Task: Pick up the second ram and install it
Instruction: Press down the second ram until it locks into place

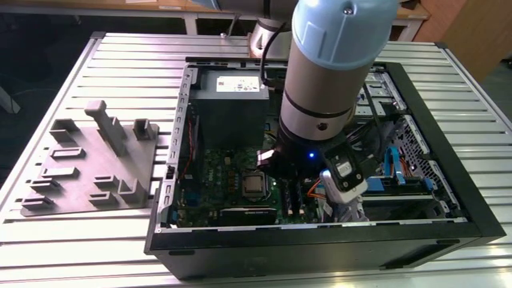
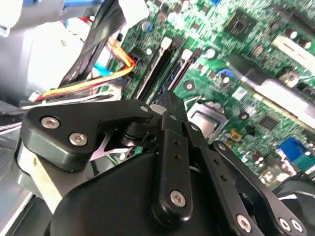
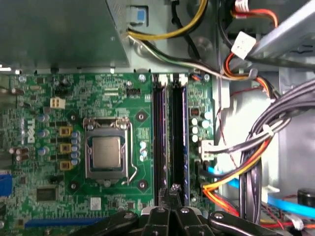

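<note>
Green motherboard [image 3: 147, 98] lies flat inside an open black computer case [image 1: 320, 240], which sits on a ribbed metal worktop [image 1: 128, 60]. The arm [image 1: 328, 72] reaches down into the case, over the board's memory slots [image 3: 170, 137].

Tool [image 3: 173, 194] sits right above the middle of the slots, fingers [image 2: 173, 110] drawn together to a narrow tip. Fingers look closed or nearly so; nothing is pinched between them.

Second ram [image 3: 180, 132]: seems to be the dark stick standing on edge in the slot farther from the processor socket [image 3: 106, 155], w/ another stick in the slot next to it toward the socket. Tool tip is about midway along that stick; contact can't be made out.

Beside the slots, on the side away from the socket, a bundle of cables [image 3: 246, 157] (black, orange, yellow, red, blue) runs past. Grey power supply box [image 1: 228, 102] sits at the far end of the case from the tool.

On the worktop, at the exterior view's left of the case, a grey moulded holder [image 1: 88, 168] w/ upright pegs, well apart from the tool.
</note>
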Tool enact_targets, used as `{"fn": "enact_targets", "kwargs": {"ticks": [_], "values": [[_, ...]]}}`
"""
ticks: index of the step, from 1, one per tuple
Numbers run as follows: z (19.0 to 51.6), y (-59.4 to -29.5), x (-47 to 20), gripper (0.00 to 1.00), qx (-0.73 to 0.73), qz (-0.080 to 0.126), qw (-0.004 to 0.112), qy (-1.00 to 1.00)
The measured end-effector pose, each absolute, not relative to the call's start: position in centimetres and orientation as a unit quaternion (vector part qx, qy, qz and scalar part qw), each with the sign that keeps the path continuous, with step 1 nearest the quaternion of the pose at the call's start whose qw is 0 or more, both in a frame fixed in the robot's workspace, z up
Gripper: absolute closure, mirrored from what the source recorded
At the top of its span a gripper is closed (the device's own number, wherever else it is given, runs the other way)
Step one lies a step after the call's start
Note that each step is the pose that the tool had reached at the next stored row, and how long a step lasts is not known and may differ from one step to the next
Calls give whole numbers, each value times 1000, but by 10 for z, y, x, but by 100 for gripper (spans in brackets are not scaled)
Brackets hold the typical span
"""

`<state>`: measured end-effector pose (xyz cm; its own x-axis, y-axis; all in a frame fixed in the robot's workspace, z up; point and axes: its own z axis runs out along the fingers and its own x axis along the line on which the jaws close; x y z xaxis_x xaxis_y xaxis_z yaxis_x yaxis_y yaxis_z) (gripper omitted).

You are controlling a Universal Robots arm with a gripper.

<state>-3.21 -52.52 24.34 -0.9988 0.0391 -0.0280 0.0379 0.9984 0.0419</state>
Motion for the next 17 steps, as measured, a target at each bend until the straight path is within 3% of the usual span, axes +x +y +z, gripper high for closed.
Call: {"fn": "enact_targets", "kwargs": {"ticks": [8,17], "values": [[243,-500,-32,93,20,21,14,999],[248,-498,-33,93,20,21,14,999]]}}
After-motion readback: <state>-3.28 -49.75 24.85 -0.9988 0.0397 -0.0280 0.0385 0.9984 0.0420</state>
